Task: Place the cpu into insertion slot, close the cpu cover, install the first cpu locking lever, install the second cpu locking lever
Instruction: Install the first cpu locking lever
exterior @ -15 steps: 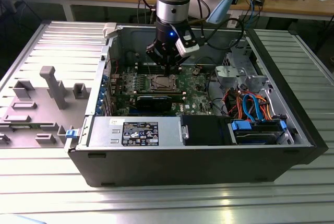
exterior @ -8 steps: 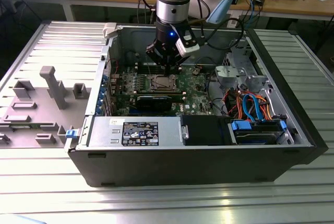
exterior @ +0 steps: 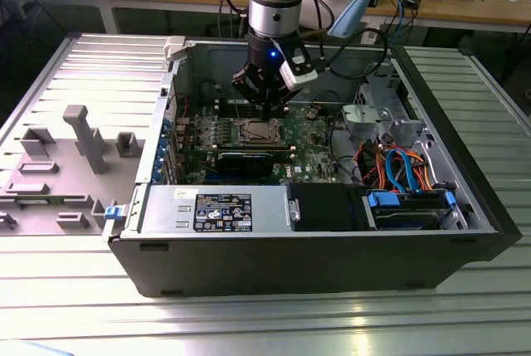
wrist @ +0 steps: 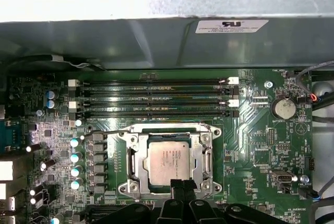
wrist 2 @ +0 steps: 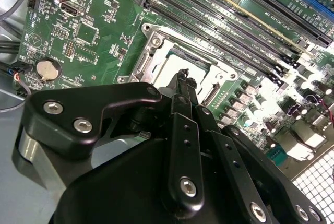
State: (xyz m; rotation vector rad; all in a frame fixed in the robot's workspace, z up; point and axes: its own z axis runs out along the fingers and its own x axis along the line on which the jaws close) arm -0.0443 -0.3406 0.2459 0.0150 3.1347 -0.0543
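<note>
The cpu (wrist: 169, 161) lies flat in the insertion slot (wrist: 129, 187) on the green motherboard, its pale metal face showing. The cpu cover (wrist: 136, 157) is down around it as a silvery frame. A thin lever wire (wrist: 112, 131) runs off the socket's corner. My gripper (wrist: 182, 184) is shut, with its black fingertips pressed together at the socket's edge, just above the cover and holding nothing that I can see. In the second wrist view the gripper (wrist 2: 182, 73) points at the cpu (wrist 2: 176, 59). In the exterior view the gripper (exterior: 265, 114) hangs over the socket (exterior: 259, 131) inside the open case.
Long black memory slots (wrist: 156, 98) lie beside the socket, under the case wall (wrist: 156, 36). A coin battery (wrist: 285, 108) sits nearby. A black expansion card (exterior: 249, 159), a grey power-supply box (exterior: 216, 209) and a drive bay with cables (exterior: 411, 207) fill the case. Grey fixtures (exterior: 83, 136) stand outside it.
</note>
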